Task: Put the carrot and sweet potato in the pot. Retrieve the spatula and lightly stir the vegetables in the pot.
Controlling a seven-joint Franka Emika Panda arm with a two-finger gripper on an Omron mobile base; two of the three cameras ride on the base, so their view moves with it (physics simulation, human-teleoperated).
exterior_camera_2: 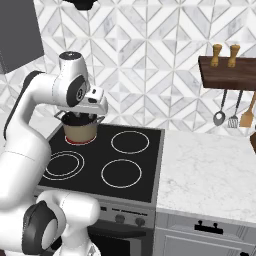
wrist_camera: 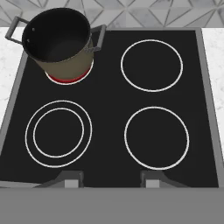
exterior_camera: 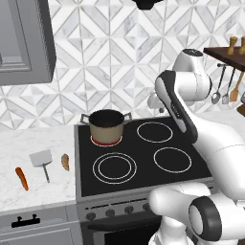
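The pot point(exterior_camera: 106, 126) sits on the back-left burner of the stove point(exterior_camera: 143, 158), which glows red beneath it; it is empty in the hand view. The carrot point(exterior_camera: 21, 178), sweet potato point(exterior_camera: 65, 162) and spatula point(exterior_camera: 43, 161) lie on the bench point(exterior_camera: 33, 143) at the lower left of the left base view, apart from one another and well apart from the pot.

The end effector point(wrist_camera: 112, 179) hangs above the stove's front edge with nothing between its fingers, which stand part-way apart, neither wide nor pinched.

The carrot's long axis runs nearly up the frame, leaning slightly left, thick end toward the upper left and tip toward the lower right. The sweet potato stands roughly upright in the frame. The spatula's blade points to the upper left, its handle trailing toward the lower right.

Likely risks: a grasp across the carrot's tapered end could squirt it out sideways. The spatula lies between the vegetables, so a reach for either could nudge it. The lit burner and tall pot rim could be clipped on a low carry.
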